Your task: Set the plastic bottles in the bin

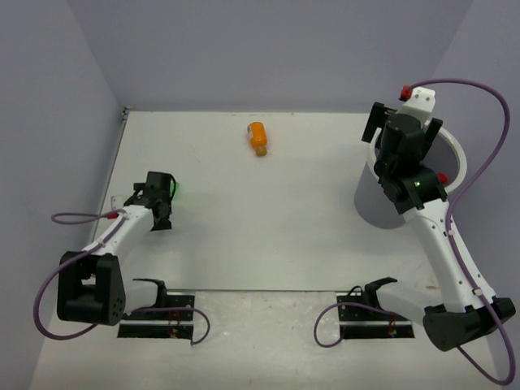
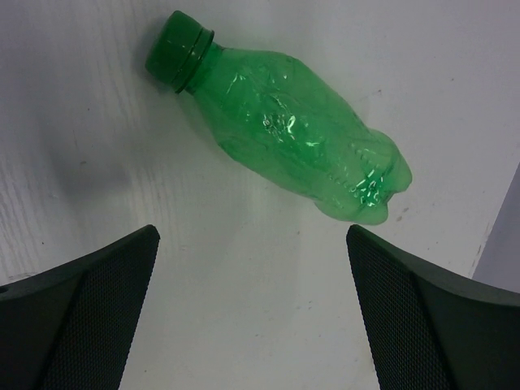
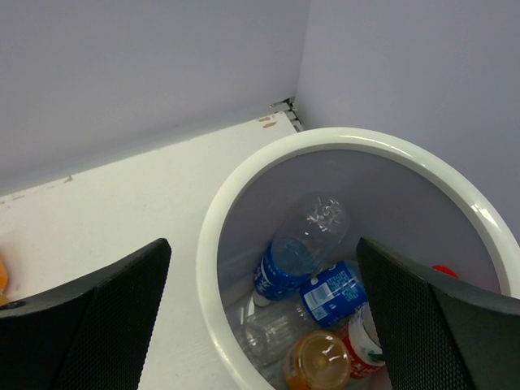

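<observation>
A green plastic bottle point(image 2: 276, 130) with a green cap lies on its side on the table, just beyond the tips of my open, empty left gripper point(image 2: 252, 231). From above only a green glint point(image 1: 176, 191) shows beside the left gripper point(image 1: 162, 193). A short orange bottle point(image 1: 257, 138) lies at the far middle of the table. My right gripper point(image 3: 264, 244) is open and empty above the white-rimmed grey bin point(image 3: 244, 187). Inside the bin lie clear blue-labelled bottles point(image 3: 299, 252), an orange one point(image 3: 318, 361) and a red-labelled one point(image 3: 363, 341). From above, the right gripper point(image 1: 405, 130) hides most of the bin point(image 1: 378, 207).
Grey walls close in the table at the back and on both sides. The bin stands near the far right corner by the wall. Both arm bases and their cables point(image 1: 187, 321) sit at the near edge.
</observation>
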Motion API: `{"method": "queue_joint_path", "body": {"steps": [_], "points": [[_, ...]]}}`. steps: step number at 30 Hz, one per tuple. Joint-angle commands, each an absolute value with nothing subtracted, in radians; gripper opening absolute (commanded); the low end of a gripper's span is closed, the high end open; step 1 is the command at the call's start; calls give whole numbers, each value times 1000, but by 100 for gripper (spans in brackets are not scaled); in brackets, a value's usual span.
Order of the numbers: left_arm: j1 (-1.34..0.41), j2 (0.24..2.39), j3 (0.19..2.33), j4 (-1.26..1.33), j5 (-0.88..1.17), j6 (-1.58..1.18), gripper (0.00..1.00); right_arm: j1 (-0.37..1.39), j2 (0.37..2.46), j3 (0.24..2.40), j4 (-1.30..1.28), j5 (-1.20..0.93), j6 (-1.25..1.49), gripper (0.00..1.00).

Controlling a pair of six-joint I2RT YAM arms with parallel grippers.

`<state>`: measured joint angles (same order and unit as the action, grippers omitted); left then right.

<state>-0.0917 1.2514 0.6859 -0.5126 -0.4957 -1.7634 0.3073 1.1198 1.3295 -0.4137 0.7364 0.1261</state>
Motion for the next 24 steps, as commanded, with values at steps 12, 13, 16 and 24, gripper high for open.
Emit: {"method": "queue_joint_path", "body": {"steps": [12,13,16,24], "points": [[-47,1351,707,-466,-596,-1934,100,305,1155,1404,-457,708,112,99],[-45,1354,709,-465,-597,-1935,100,305,1157,1406,-457,709,110,99],[14,1418,714,-434,-539,-1916,100,305,1169,1413,-460,722,108,99],[81,1547,782,-390,-466,-1807,100,305,1171,1414,-465,726,110,99]]}}
